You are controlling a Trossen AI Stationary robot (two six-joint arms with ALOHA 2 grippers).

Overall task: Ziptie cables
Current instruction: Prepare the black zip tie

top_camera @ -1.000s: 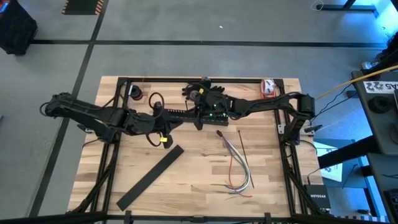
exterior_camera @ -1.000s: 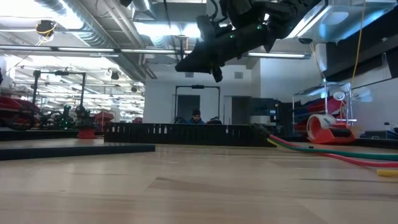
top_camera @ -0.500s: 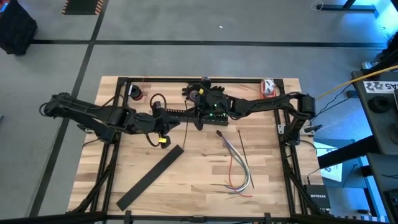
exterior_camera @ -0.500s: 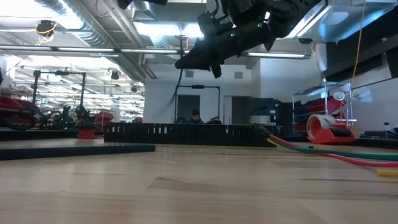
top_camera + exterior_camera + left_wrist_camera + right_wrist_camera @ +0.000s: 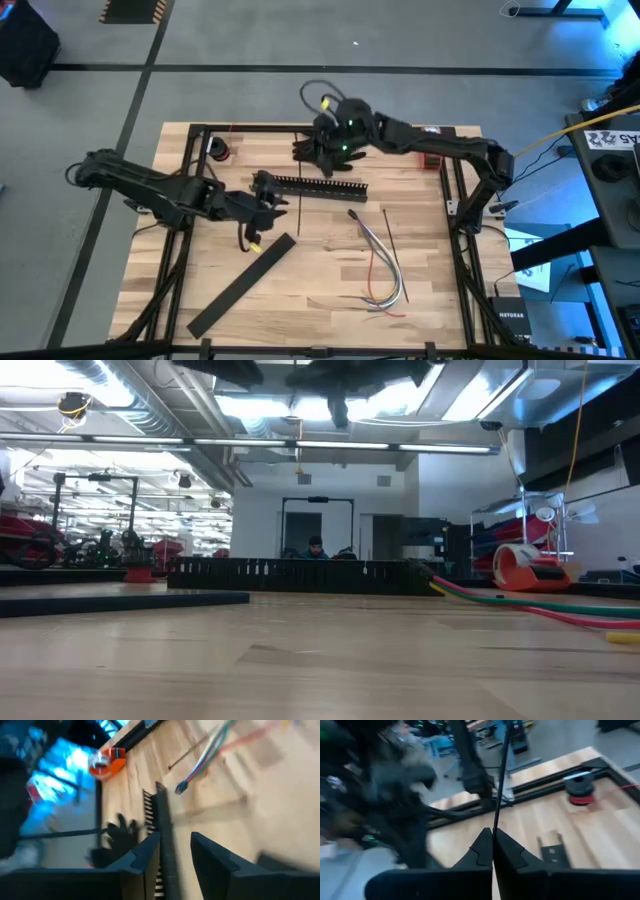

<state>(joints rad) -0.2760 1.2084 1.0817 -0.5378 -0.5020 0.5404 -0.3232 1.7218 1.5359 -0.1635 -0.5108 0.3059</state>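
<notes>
Right gripper (image 5: 493, 851) up at the table's far edge, fingers pinched on a thin dark strip I take for a ziptie (image 5: 500, 780); my left gripper (image 5: 172, 851) has fingers apart well above the slotted bar (image 5: 318, 186), cables (image 5: 380, 262) lying loose at near right.

Slotted blk bar (image 5: 318, 185) end lies on table, well below left gripper (image 5: 272, 190) fingers. Flat blk strip (image 5: 242, 285) just beside gripper; red tape roll (image 5: 218, 150) nearby.
</notes>
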